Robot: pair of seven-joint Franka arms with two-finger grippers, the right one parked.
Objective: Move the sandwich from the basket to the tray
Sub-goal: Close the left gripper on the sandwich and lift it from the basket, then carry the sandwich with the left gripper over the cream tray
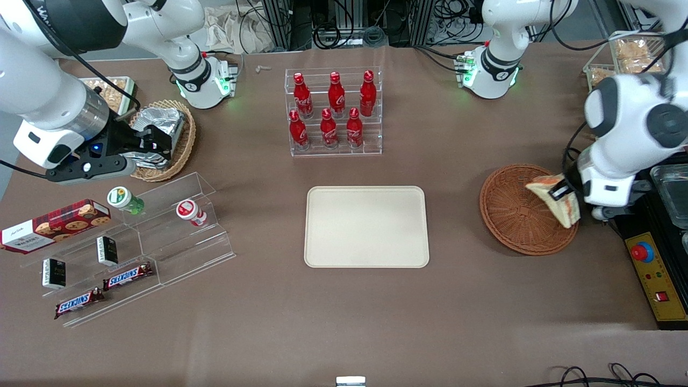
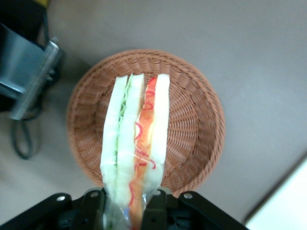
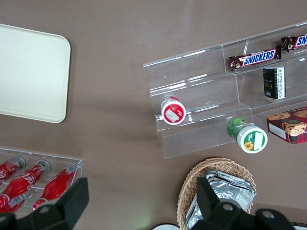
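My left gripper (image 1: 564, 194) is shut on the sandwich (image 1: 556, 200), a wrapped white-bread wedge with red, orange and green layers, and holds it above the reddish-brown wicker basket (image 1: 510, 215) at the working arm's end of the table. In the left wrist view the sandwich (image 2: 136, 139) hangs between my fingers (image 2: 154, 206) with the basket (image 2: 192, 120) under it, holding nothing else. The cream-beige tray (image 1: 367, 226) lies bare at the table's middle; its corner shows in the left wrist view (image 2: 283, 201).
A clear rack of red bottles (image 1: 334, 112) stands farther from the front camera than the tray. A clear stepped shelf (image 1: 134, 242) with snacks and a tan basket of foil packets (image 1: 161, 137) lie toward the parked arm's end. A control box (image 1: 658, 277) sits beside the basket.
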